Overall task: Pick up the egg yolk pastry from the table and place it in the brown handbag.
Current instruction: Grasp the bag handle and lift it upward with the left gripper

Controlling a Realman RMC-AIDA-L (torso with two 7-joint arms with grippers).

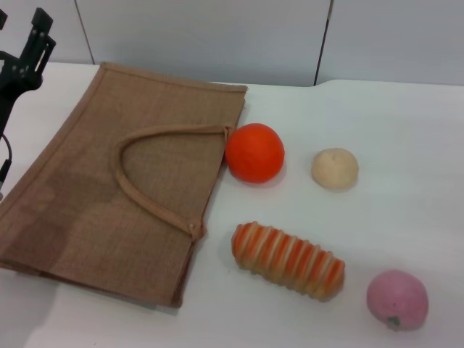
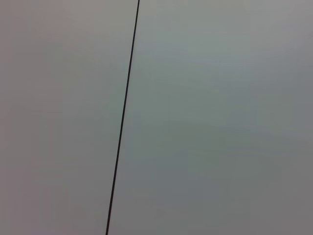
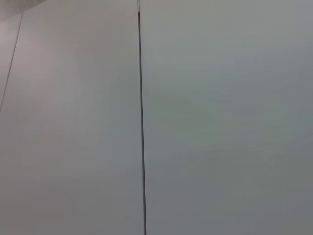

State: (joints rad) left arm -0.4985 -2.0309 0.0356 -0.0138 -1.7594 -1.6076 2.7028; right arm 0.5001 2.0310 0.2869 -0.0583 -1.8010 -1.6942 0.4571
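Five items lie on our white worktop [image 1: 406, 130]. At nine o'clock our left tool [image 1: 32, 43] hangs parked, its jaws open, beside the flat brown handbag [image 1: 87, 181]; the egg yolk pastry [image 1: 335, 168] waits untouched at three o'clock, right of the orange [image 1: 254, 152].

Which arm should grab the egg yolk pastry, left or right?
Right, probably. The egg yolk pastry sits on the robot's right side of the table, right of the orange fruit. The left gripper is raised at the far left, across the brown handbag. The right arm is out of view.
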